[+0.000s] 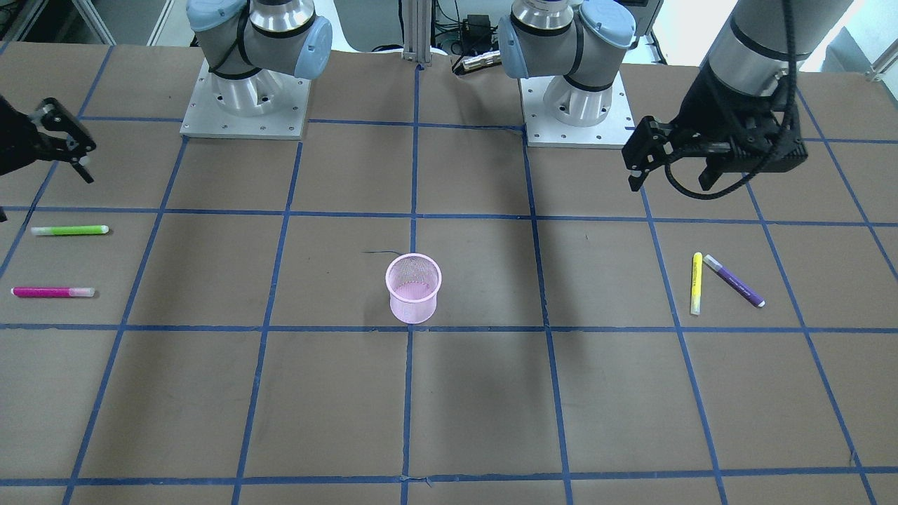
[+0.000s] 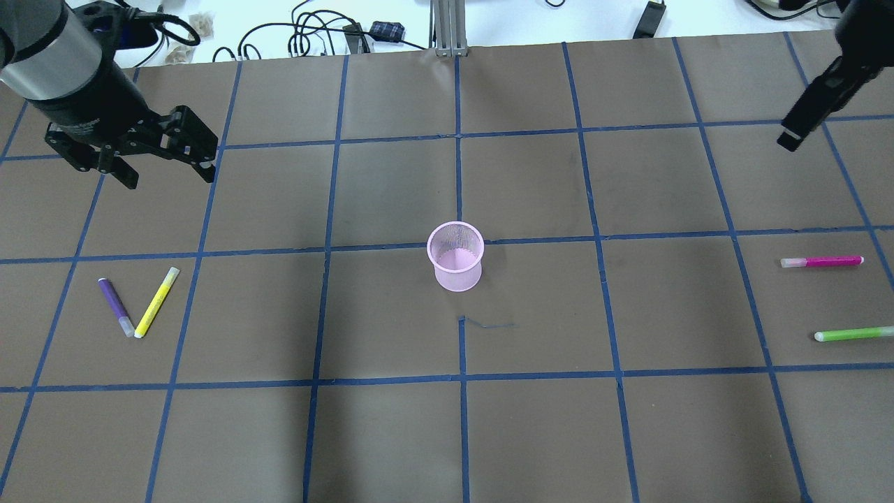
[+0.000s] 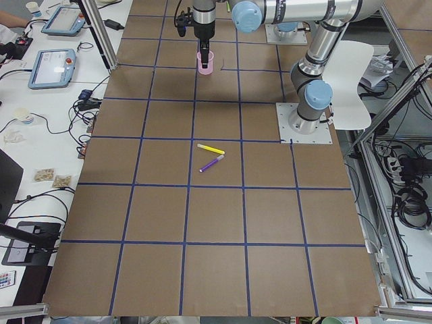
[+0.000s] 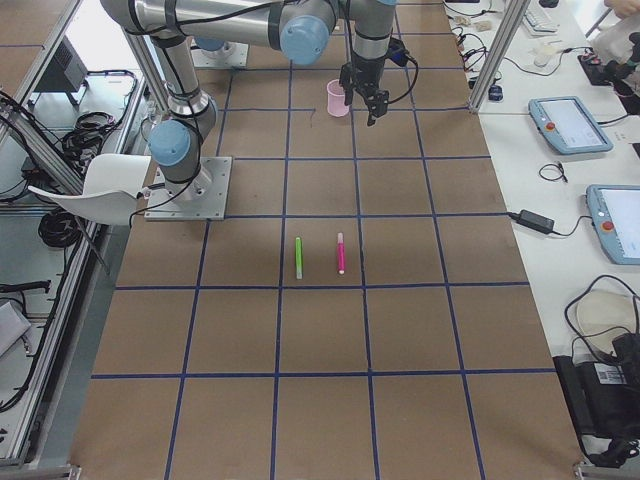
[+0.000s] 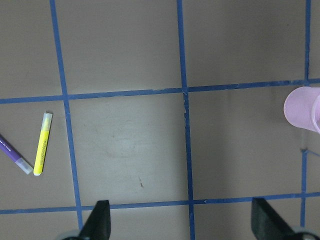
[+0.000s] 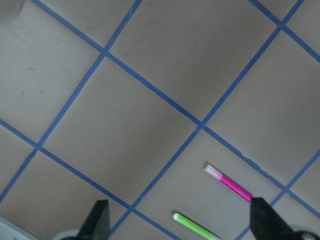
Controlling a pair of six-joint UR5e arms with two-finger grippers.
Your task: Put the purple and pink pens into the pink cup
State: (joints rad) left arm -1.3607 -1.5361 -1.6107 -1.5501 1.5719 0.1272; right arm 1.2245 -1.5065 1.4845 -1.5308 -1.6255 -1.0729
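The pink mesh cup [image 2: 456, 257] stands upright and empty at the table's middle; it also shows in the front view [image 1: 413, 289] and at the left wrist view's right edge [image 5: 302, 107]. The purple pen [image 2: 115, 307] lies flat on the robot's left, its tip near a yellow pen [image 2: 156, 302]. The pink pen [image 2: 823, 261] lies flat on the robot's right, beside a green pen [image 2: 853, 334]. My left gripper [image 2: 167, 175] is open and empty, hovering behind the purple pen. My right gripper [image 1: 77, 158] is open and empty, hovering behind the pink pen [image 6: 230, 183].
The table is brown paper with a grid of blue tape. The two arm bases [image 1: 245, 98] [image 1: 575, 105] stand at the robot's edge. Cables and an aluminium post [image 2: 447, 28] lie beyond the far edge. Wide bare table lies between each pen pair and the cup.
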